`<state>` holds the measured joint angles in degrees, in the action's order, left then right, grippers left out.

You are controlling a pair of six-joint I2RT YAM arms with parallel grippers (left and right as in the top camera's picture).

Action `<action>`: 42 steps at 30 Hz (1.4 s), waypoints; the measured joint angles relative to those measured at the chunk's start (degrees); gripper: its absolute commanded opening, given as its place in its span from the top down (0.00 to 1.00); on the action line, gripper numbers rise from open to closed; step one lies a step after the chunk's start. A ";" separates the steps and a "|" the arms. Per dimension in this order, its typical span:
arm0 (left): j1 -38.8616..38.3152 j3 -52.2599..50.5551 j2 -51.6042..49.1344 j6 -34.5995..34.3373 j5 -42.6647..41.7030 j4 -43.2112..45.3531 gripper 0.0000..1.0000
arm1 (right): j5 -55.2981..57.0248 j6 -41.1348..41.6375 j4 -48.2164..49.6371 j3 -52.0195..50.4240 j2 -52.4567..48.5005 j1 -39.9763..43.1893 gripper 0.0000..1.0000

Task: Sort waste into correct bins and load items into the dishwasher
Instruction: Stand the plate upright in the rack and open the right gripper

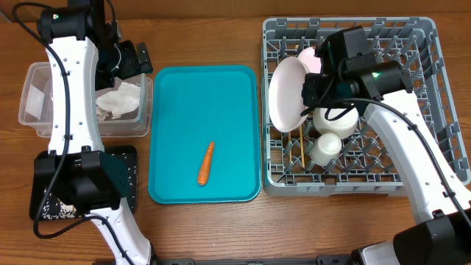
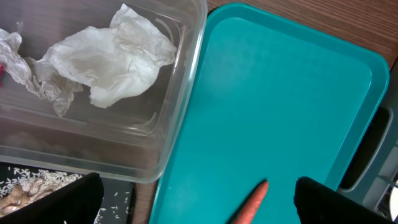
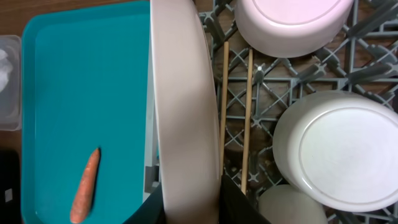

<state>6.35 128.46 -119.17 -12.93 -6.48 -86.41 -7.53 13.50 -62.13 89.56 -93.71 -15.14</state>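
My right gripper (image 1: 313, 90) (image 3: 193, 210) is shut on the white plate (image 1: 287, 92) (image 3: 183, 106) and holds it on edge over the left side of the grey dish rack (image 1: 441, 110). A pink bowl, a white bowl (image 3: 292, 25) (image 3: 342, 149), a small cup (image 1: 325, 147) and the chopsticks (image 3: 247, 118) lie in the rack. My left gripper (image 1: 132, 59) (image 2: 199, 205) is open and empty above the clear tub (image 1: 33, 88), which holds the crumpled napkin (image 2: 112, 62). The carrot (image 1: 206, 163) (image 2: 252, 205) lies on the teal tray (image 1: 184, 103).
The black tray (image 1: 129, 177) with rice scraps (image 2: 31, 186) sits in front of the clear tub, partly hidden by the left arm's base. A red bit shows at the tub's left edge (image 2: 2, 71). Bare wood table lies between the trays and the rack.
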 measured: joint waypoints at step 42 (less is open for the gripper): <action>0.00 0.00 0.00 0.00 0.00 0.00 0.00 | 13.51 -0.50 0.90 10.86 0.02 -11.23 0.21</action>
<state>6.35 128.46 -119.17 -12.93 -6.48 -86.41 5.98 12.99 -61.23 100.42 -93.69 -26.37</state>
